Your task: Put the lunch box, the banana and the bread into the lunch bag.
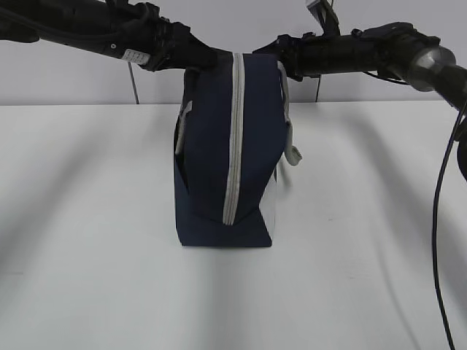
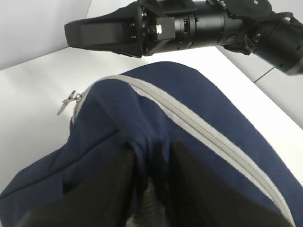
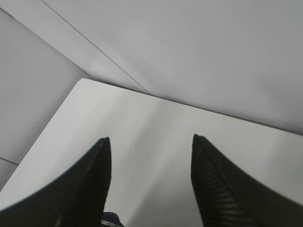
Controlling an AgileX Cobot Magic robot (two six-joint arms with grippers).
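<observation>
The lunch bag (image 1: 228,153) is standing upright on the worktop (image 1: 87,219), zipper (image 1: 233,138) closed, the left pincer (image 2: 151,189) pinching its top fabric while the right pincer (image 3: 149,179) is hovering spread and empty beside it.

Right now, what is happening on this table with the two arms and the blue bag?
The lunch bag stands upright on the white table, and its grey zipper looks closed along the top and the front. The left gripper pinches a fold of the bag's fabric at its top. The right gripper is open with nothing between its fingers, near the bag's upper right side. No lunch box, banana or bread is in view, so I cannot tell whether they are inside.
</observation>
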